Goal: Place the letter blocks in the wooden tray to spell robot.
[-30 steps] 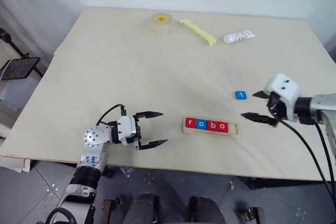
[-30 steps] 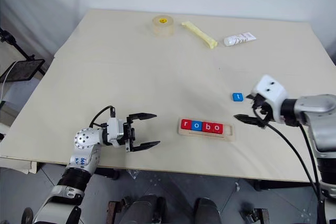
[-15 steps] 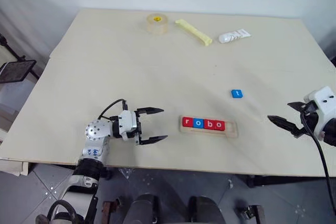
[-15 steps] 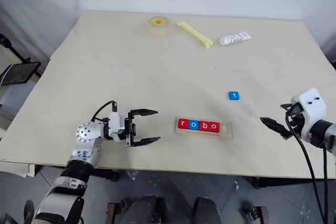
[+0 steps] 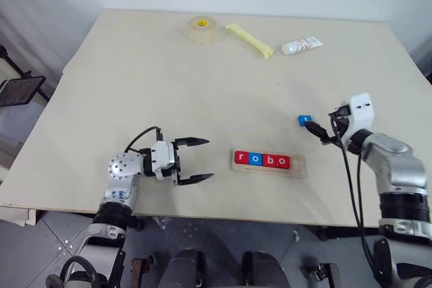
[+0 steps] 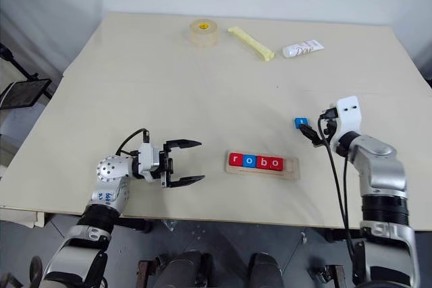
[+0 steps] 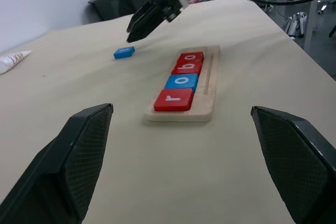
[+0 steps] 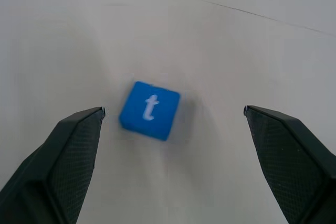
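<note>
The wooden tray [image 5: 299, 166] lies near the table's front edge. Four letter blocks sit in it and read r [image 5: 241, 158], o [image 5: 255, 159], b [image 5: 269, 160], o [image 5: 283, 161]; its right end is bare. A blue block marked t [image 5: 304, 120] lies flat on the table behind the tray's right end. My right gripper [image 5: 317, 126] is open, just right of that block and pointing at it. In the right wrist view the t block [image 8: 149, 110] lies between the spread fingers, touching neither. My left gripper [image 5: 210, 158] is open and empty, left of the tray, pointing toward it.
At the table's far side lie a tape roll [image 5: 202, 28], a yellow stick [image 5: 248, 40] and a white tube [image 5: 302, 45]. A black stand [image 5: 17, 89] is off the table's left edge. The front edge runs close under the tray.
My right gripper swung from beside the tray's right end out to the table's right edge, then back in to the t block. The left gripper stayed put.
</note>
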Robot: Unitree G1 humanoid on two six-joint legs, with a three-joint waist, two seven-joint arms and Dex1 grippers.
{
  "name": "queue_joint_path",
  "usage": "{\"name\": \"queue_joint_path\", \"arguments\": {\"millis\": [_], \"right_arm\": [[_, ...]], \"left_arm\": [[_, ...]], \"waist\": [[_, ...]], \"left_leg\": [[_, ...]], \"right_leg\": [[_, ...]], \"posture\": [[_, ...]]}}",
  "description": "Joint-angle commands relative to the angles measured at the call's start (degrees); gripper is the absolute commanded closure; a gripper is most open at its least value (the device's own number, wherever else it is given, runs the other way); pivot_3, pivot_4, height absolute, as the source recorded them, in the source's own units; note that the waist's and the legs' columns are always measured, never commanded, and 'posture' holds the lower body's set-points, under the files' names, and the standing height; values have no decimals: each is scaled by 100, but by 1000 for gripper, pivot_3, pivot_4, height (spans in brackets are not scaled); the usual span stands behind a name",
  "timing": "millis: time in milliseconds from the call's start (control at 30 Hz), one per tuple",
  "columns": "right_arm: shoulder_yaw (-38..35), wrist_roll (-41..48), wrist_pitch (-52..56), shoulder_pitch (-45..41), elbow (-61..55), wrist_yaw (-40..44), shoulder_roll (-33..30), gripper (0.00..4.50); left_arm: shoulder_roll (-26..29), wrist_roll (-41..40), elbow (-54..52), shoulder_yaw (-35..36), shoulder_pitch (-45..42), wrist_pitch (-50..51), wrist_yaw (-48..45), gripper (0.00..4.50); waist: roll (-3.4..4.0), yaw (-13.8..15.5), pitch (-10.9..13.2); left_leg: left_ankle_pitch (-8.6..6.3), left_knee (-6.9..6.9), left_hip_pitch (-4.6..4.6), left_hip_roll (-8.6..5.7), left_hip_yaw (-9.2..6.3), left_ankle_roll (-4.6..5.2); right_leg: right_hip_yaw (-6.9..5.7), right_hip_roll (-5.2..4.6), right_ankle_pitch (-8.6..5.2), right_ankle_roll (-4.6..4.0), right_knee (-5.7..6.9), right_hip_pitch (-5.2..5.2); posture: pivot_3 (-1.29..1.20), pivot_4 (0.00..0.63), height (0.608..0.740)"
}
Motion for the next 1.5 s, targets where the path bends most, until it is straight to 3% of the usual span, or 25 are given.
{"name": "queue_joint_path", "arguments": {"millis": [33,400,500,733,933,1267,1500], "right_arm": [[20,-38,-374,-267,322,-222,163,51],[280,-161,-504,-438,794,-564,546,51],[275,-126,-504,-340,637,-647,619,636],[246,-116,-341,-37,96,-901,717,3038],[-86,64,19,718,-1387,-1337,731,3018],[-937,574,1428,2765,-4664,-1960,915,3018],[-1187,657,1575,3318,-5121,-2299,1229,3018]], "left_arm": [[45,-33,-369,49,133,30,121,0],[88,-10,-695,45,395,99,330,0],[100,-12,-701,45,415,86,339,0],[96,-9,-678,34,413,53,326,0],[88,-35,-649,-9,374,57,220,0],[101,-140,-267,0,61,75,-196,0],[114,-224,68,70,-222,96,-559,0]], "waist": [[1,-5,0],[2,-15,1],[3,-12,1],[3,-2,0],[3,11,1],[5,50,1],[5,22,1]], "left_leg": [[0,0,0,0,0,0],[0,2,1,1,-6,0],[0,4,3,0,-8,0],[0,4,3,0,-11,-1],[-1,2,1,-3,-23,-1],[-2,-1,1,-3,-23,-4],[-1,-1,8,-2,-10,-4]], "right_leg": [[0,0,0,0,1,-1],[3,0,0,0,15,-4],[3,0,0,0,16,-1],[3,0,0,0,18,-1],[3,0,0,0,20,-1],[5,1,0,0,19,-2],[11,3,0,0,17,0]], "posture": [[0,150,740],[0,150,740],[0,150,740],[0,150,740],[0,150,740],[0,150,740],[0,150,740]]}}
